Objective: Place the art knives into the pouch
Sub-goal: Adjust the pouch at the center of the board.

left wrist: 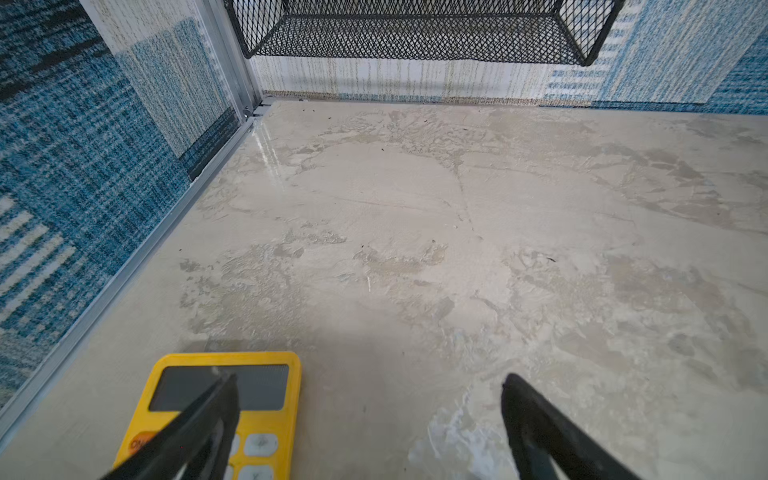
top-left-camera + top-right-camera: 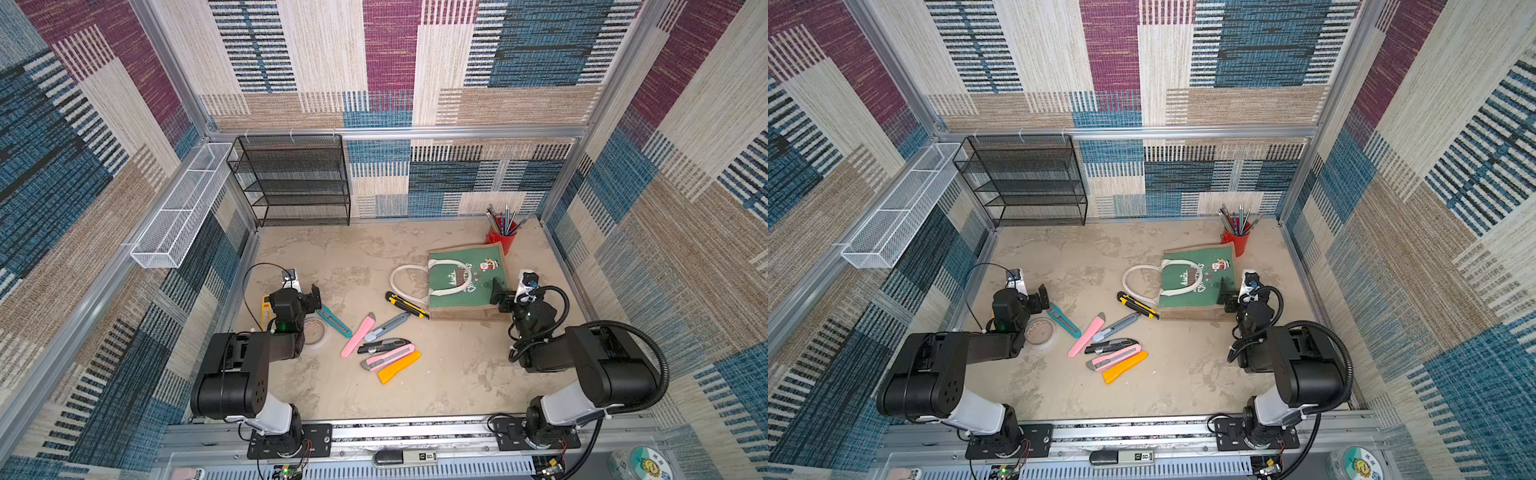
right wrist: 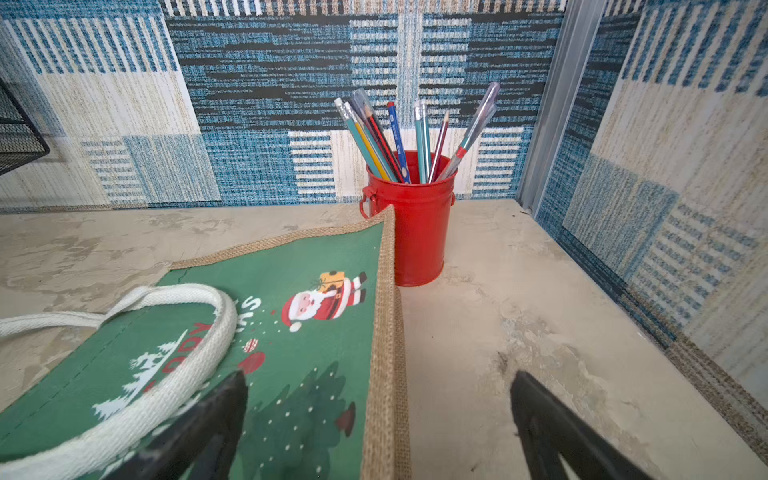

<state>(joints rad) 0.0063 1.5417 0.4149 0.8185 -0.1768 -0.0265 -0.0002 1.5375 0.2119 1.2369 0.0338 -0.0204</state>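
Art knife: several candidates lie loose on the tabletop (image 2: 374,399), none singled out. The black-and-yellow knife (image 2: 406,305) lies nearest the pouch (image 2: 465,282), its tip just beside the jute bottom edge. Below it, a scattered cluster: a grey-blue knife (image 2: 386,327), a pink knife (image 2: 358,336), a black knife (image 2: 384,345), a pink-and-grey knife (image 2: 386,358), an orange knife (image 2: 399,367), and off toward the left arm a teal knife (image 2: 334,321).

The pouch lies flat, green Christmas panel up, white handle (image 2: 409,276) looped out on the surface (mouth appears to face the knives). Behind it, touching its far corner in the right wrist view, stands a red pencil cup (image 3: 417,220) full of pens.

Right gripper (image 3: 378,419) hovers spread wide, holding nothing, one finger over the pouch's green panel, the other over bare table. Left gripper (image 1: 370,415) is likewise spread wide with nothing held, above a yellow calculator (image 1: 257,399); a tape roll (image 2: 315,332) sits beside that arm.

Surface: mottled beige, stone-look, glossy in patches. Enclosure: aluminium-framed walls covered in woven patchwork of blue, cream, tan and maroon. A black mesh shelf (image 2: 295,180) hangs on the back wall; a white wire basket (image 2: 178,212) is mounted on the left wall.
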